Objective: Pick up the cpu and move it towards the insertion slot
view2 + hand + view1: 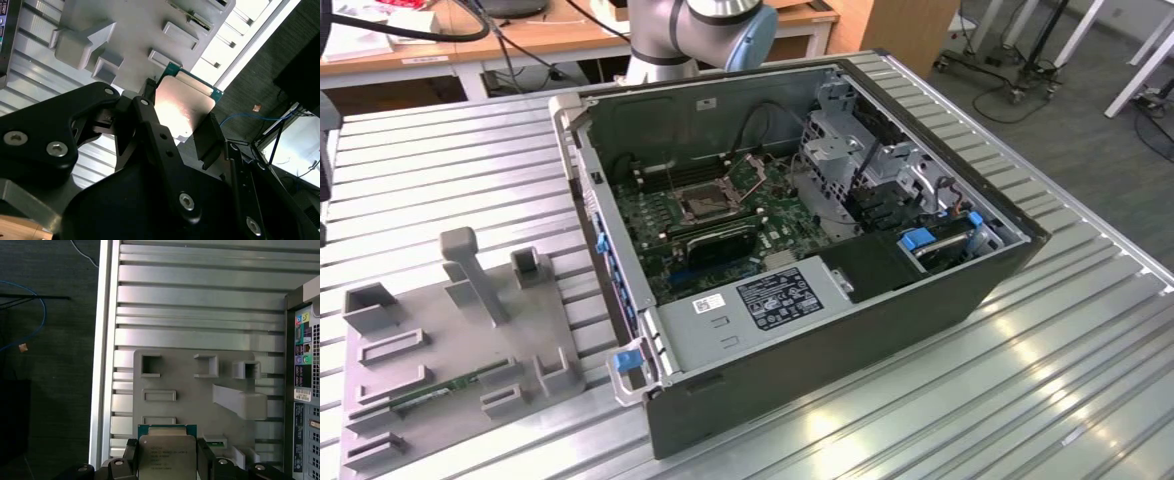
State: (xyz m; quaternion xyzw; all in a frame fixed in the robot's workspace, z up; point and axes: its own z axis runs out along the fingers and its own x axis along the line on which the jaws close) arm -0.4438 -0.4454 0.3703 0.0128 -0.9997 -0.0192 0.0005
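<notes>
Cpu (pixel 167 450) in hand (pixel 167 460), over grey fixture (pixel 200 390).

A grey holder plate (pixel 185 390) with raised pockets lies on the ribbed metal surface (pixel 200 300) below the tool (pixel 167 456), with a green memory stick (pixel 215 443) in a pocket close by. The open computer case (pixel 302 390) stands off to the tool's side.
</notes>
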